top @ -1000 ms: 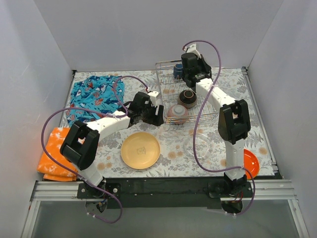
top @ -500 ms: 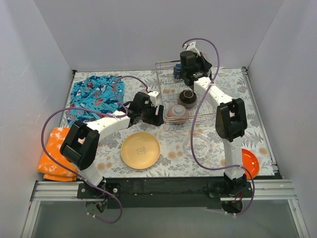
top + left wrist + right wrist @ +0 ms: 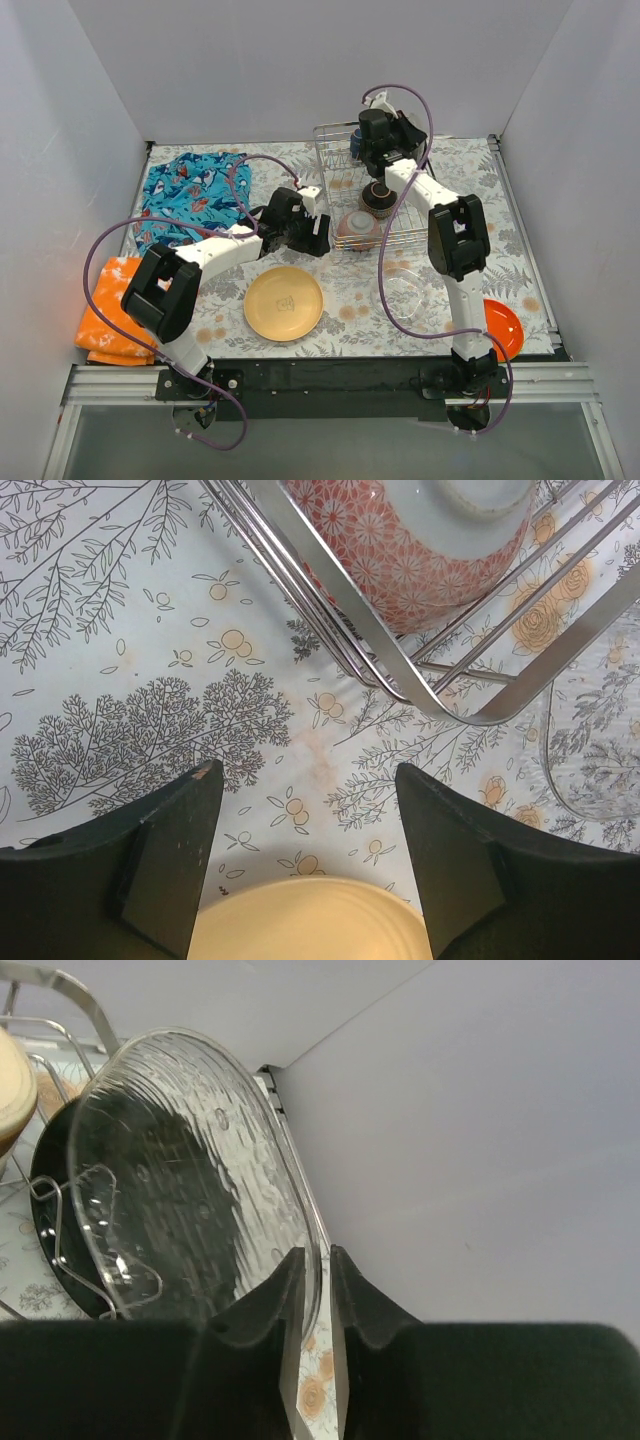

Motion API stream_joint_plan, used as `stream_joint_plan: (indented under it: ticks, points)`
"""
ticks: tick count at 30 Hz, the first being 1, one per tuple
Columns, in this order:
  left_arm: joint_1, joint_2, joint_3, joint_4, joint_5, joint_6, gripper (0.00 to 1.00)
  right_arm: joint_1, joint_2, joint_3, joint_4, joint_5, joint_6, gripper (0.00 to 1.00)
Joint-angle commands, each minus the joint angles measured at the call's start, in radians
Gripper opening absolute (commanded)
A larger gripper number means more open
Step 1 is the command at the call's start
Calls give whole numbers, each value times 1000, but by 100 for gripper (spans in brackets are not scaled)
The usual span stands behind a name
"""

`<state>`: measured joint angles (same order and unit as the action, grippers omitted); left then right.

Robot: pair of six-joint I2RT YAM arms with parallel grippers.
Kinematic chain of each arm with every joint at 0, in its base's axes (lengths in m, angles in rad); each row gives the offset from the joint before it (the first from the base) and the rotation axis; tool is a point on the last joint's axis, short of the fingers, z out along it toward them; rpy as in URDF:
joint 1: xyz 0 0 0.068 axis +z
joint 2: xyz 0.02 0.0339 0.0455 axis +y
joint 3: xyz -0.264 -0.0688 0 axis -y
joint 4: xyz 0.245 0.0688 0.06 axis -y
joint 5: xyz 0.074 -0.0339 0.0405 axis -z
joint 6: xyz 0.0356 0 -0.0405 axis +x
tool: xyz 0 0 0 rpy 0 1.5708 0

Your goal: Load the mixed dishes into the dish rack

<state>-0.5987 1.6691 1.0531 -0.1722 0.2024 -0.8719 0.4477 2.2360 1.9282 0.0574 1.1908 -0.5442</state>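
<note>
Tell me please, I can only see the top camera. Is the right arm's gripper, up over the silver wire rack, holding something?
Observer: Not any more. The right wrist camera shows the right gripper letting go of the rim of a clear round glass plate.
Operator: Is anything hiding behind that plate?
Observer: A black round plate sits right behind it, among the wires of the silver wire dish rack.
Operator: And what is the left gripper doing?
Observer: The left wrist camera shows the left gripper open, with nothing between its fingers.
</note>
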Motion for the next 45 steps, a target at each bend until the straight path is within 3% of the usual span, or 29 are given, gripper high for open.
stream_joint_plan:
  ticks: [1,9,13,15,18,21,23,26,28,30,31,32,36,45]
  points:
    - [-1,-49,4,16,8,2,69,16,-71,-75,19,-3,10,30]
    - [-1,-43,27,19,14,7,70,37,-136,-37,-299,-104,223,51]
    - [-3,-55,30,11,5,19,70,37,-216,14,-537,-384,331,58]
    - [2,-60,30,0,-15,25,71,31,-289,9,-669,-520,352,70]
    - [25,-65,30,-13,-31,24,74,-1,-438,-104,-760,-730,357,99]
    - [51,-71,30,-24,-47,30,75,-88,-587,-201,-815,-977,313,99]
    - [66,-69,33,-23,-55,36,75,-189,-657,-270,-850,-1184,247,93]
    - [77,-63,45,-35,-58,53,75,-297,-667,-299,-987,-1394,141,91]
    - [79,-54,64,-47,-61,69,75,-343,-656,-320,-1141,-1567,48,79]
    - [83,-37,88,-70,-72,77,75,-400,-653,-366,-1234,-1677,-150,66]
    - [85,-32,93,-73,-75,83,75,-411,-661,-395,-1286,-1727,-199,65]
    - [91,-29,96,-79,-75,85,75,-426,-676,-463,-1300,-1746,-291,64]
    - [109,-14,104,-81,-83,57,75,-431,-719,-632,-1300,-1787,-410,62]
    - [125,-14,88,-89,-115,77,75,-434,-711,-865,-1095,-1765,-352,59]
